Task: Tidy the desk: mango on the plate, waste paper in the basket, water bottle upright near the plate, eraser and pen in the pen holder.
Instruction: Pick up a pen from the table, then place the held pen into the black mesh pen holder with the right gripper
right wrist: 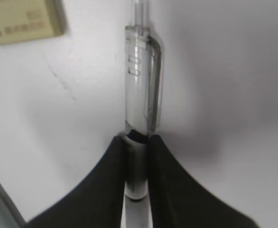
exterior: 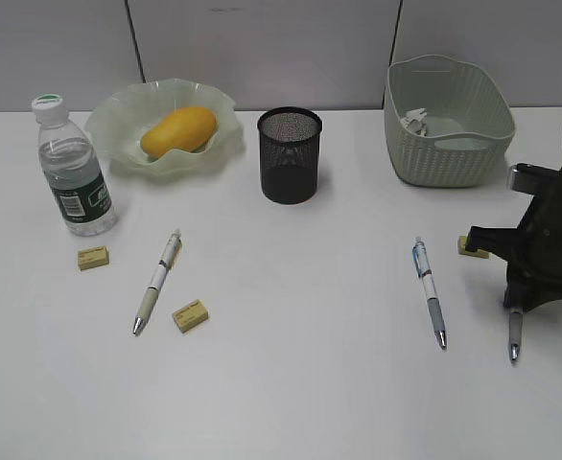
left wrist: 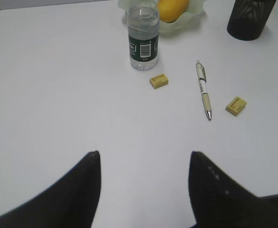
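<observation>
Right gripper pinching far-right pen mid-barrel on desk; lift straight, keep level, clear nearby eraser. Left gripper wide, empty.

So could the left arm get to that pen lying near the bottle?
Probably yes. The left gripper hangs open over bare desk, and the pen lies flat ahead with two erasers beside it, not touching it.

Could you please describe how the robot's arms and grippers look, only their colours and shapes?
The right arm is matte black and blocky. The right gripper has smooth black fingers that curve inward to narrow tips. The left gripper has two black, pointed, wedge-shaped fingers. No cables are visible.
</observation>
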Robot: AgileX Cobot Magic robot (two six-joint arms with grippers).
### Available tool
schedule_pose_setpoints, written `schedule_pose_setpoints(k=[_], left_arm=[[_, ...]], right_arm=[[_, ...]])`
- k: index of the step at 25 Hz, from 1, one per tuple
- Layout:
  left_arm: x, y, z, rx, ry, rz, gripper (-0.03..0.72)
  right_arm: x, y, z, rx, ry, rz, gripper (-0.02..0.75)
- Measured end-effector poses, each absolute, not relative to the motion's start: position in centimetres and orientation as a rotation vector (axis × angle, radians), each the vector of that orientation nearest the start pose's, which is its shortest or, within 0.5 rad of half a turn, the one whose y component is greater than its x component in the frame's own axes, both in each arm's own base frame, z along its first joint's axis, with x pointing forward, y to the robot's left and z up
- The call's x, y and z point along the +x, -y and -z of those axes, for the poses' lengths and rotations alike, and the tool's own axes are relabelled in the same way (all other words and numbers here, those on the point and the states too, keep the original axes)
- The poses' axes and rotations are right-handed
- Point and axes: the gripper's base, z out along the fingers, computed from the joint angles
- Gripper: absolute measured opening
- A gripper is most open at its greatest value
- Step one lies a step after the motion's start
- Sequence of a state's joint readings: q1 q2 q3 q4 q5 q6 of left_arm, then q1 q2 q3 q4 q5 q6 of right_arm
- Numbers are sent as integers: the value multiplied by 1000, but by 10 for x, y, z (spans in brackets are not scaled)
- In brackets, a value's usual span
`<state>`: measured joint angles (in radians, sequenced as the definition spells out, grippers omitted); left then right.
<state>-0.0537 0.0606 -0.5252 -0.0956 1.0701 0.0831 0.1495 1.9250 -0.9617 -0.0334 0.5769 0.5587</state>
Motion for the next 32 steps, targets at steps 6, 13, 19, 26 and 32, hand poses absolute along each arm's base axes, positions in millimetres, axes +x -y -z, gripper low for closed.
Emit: schedule_pose_setpoints(k=[6, 13, 19, 26, 32], left_arm=[[1, 8, -284, 145, -2082, 98, 439], [1, 8, -284, 145, -2082, 98, 433], [1, 8, -284, 145, -2082, 98, 431], [1, 8, -284, 145, -2082, 98, 430], [1, 8, -284, 145, -2082, 98, 430]], right_arm=[[317, -46, -145, 520, -2871, -83, 122], [315, -48, -216, 398, -2586, -198, 120], [327, -64, -265, 231, -2401, -254, 120], [334, -115, -303, 3, -2170, -376, 120], [331, -156, -322, -142, -1941, -488, 120]])
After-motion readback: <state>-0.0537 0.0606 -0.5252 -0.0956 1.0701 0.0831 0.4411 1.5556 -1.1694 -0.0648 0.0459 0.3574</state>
